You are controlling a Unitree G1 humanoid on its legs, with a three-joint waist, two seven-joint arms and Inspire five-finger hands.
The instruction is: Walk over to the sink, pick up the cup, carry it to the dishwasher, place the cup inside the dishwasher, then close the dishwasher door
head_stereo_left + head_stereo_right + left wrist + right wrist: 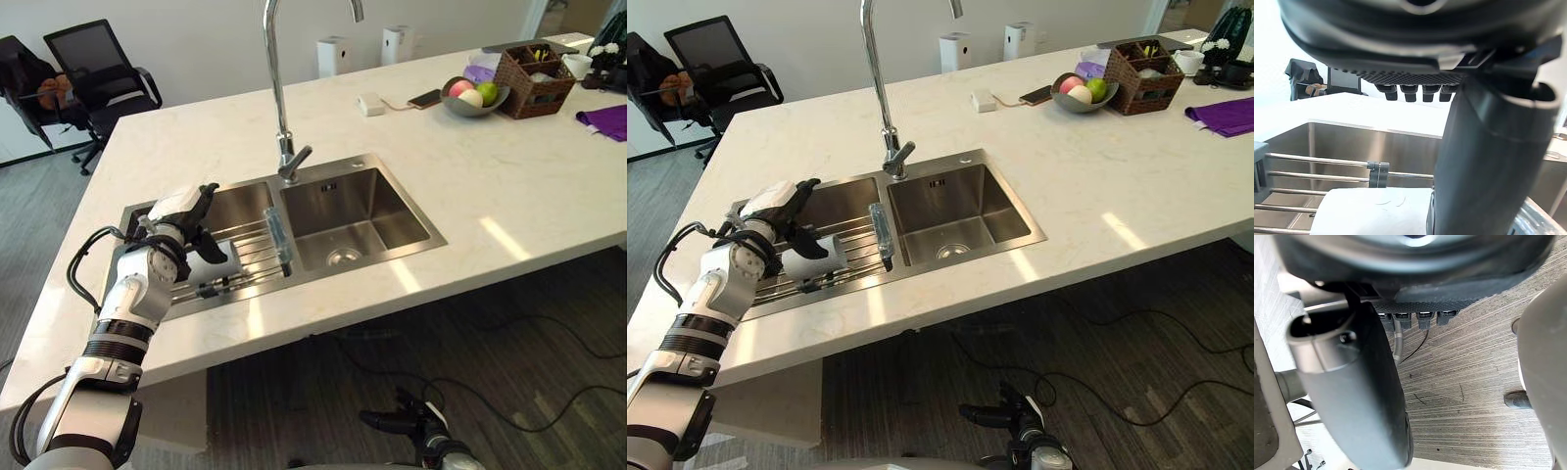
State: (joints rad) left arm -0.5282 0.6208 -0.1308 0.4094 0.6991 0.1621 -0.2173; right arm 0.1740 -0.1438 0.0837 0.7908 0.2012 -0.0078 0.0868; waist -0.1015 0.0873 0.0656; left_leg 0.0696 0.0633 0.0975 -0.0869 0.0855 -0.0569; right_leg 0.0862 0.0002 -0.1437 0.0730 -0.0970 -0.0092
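Note:
A white cup [217,262] lies on its side on the wire rack [253,257] across the left basin of the steel sink [433,238]. My left hand [181,220] hovers just over the cup, open, with fingers spread and the thumb beside the cup [1371,210]; it does not grip it. The rack bars [1312,159] run past the fingers in the left wrist view. My right hand [411,423] hangs low by the floor, open, with nothing in it, its thumb [1361,396] over the grey carpet.
A tall chrome faucet [277,88] rises behind the basins. At the counter's far right stand a fruit bowl [473,96], a wicker basket [534,78], a phone [424,98] and a purple cloth [604,119]. Black office chairs [98,73] stand beyond the counter's left end.

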